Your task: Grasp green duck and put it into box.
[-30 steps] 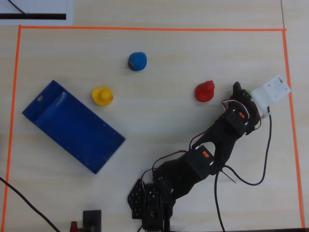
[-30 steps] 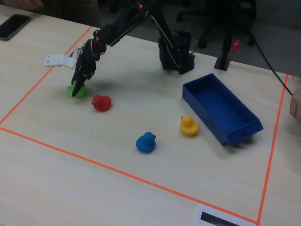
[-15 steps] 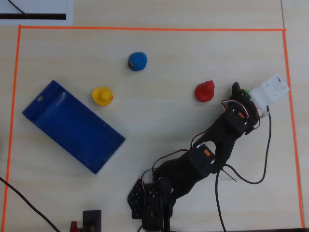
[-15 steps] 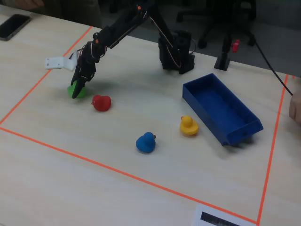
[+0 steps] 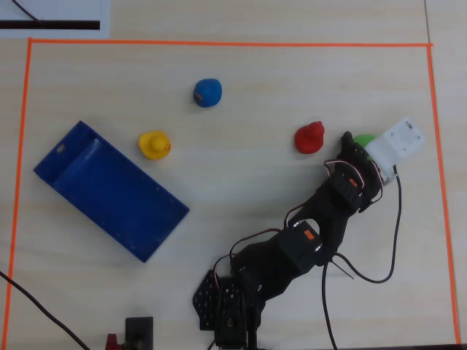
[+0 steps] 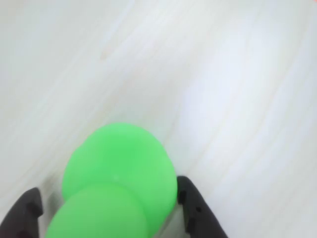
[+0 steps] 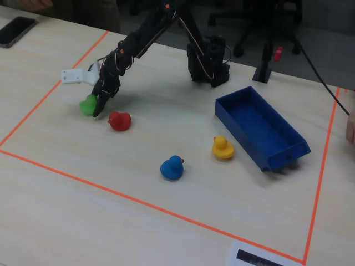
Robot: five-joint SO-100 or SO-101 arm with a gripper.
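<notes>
Since a second ago the gripper (image 5: pixel 355 143) has swung a little toward the red duck (image 5: pixel 309 137) in the overhead view, and the green duck (image 5: pixel 363 139) has stayed where it was, now showing more fully beside the white wrist housing (image 5: pixel 392 144).

Left to right in the overhead view: the orange tape border (image 5: pixel 20 182) runs down the left side, with a strip of bare table (image 5: pixel 241 80) between it and the box (image 5: pixel 109 191), which lies slanted with its hole at the upper-left corner. Just beyond the box's upper long rim sits the yellow duck (image 5: pixel 155 144), near but apart. The blue duck (image 5: pixel 207 92) stands higher up, with open wood all round it. A broad clear stretch follows before the red duck, which sits just beside the gripper's dark finger. The green duck lies right of that, well apart from the box, with a narrow band of table before the right-hand tape.

In the wrist view the two black fingertips (image 6: pixel 194 208) stand on either side of the green duck (image 6: pixel 119 183), the right one against its flank; the jaws are partly open around it, though a firm clamp cannot be told. In the fixed view the duck (image 7: pixel 87 104) sits at the fingertips (image 7: pixel 100 105), the side tape line nearby.
</notes>
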